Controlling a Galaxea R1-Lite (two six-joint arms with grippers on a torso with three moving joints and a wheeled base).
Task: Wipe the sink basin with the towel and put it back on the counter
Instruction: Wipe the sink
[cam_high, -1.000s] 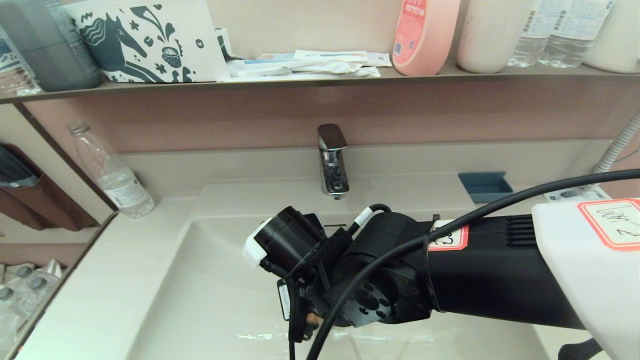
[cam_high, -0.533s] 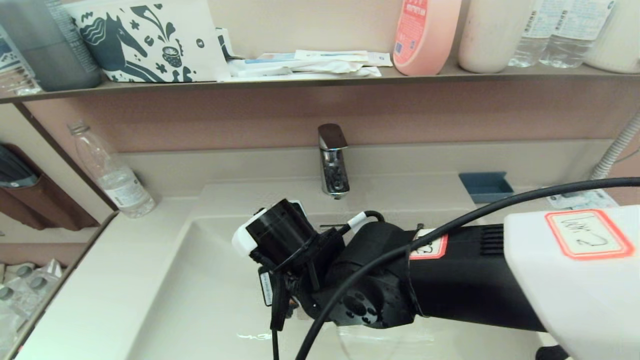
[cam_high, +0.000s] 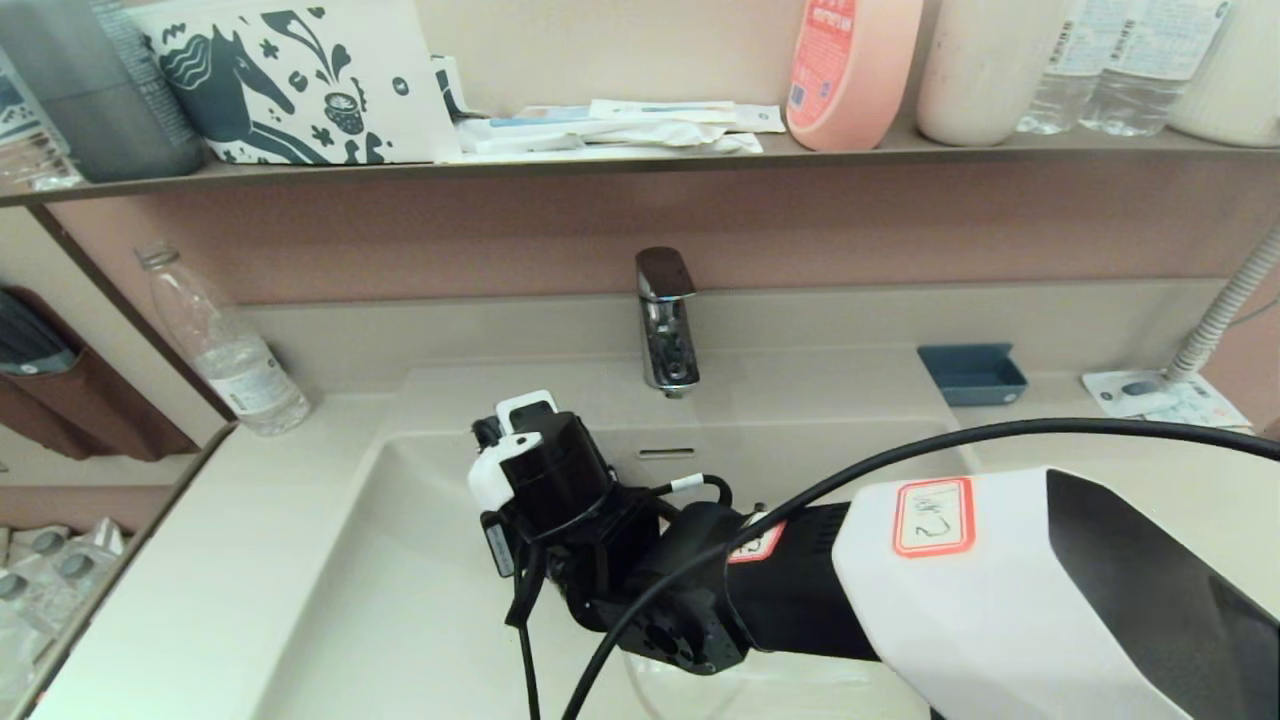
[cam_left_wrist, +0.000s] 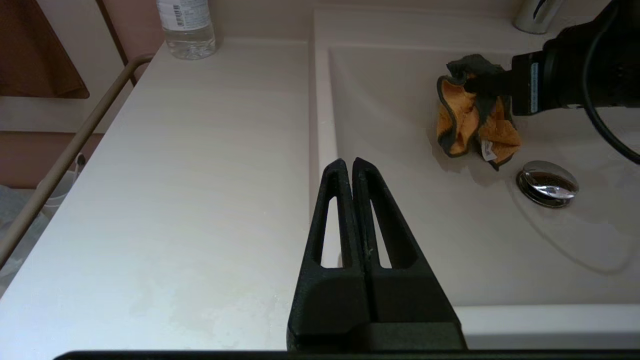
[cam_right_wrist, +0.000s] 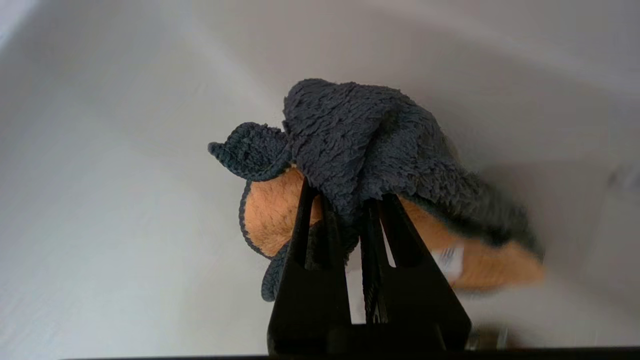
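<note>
In the basin (cam_left_wrist: 400, 215), left of the drain (cam_left_wrist: 547, 176): my right gripper (cam_right_wrist: 345, 210) clenches the towel (cam_left_wrist: 472, 117), bunched to wipe.
Left gripper (cam_left_wrist: 348, 167), fingers pressed together and empty, sits parked over the counter's (cam_left_wrist: 200, 175) front edge, clear of the wiping.

From your head view the towel (cam_left_wrist: 472, 117) is fully hidden behind the right arm's wrist, and so is the right gripper (cam_right_wrist: 350, 210). Drain plug (cam_left_wrist: 547, 182) is hidden there too; only the overflow slot (cam_high: 665, 453) shows, just behind the wrist. In the right wrist view the towel's tag (cam_right_wrist: 448, 257) is blurred, print unreadable. Towel covers the fingertips. Left wrist view: faucet (cam_left_wrist: 537, 15) cut off by the top edge.
</note>
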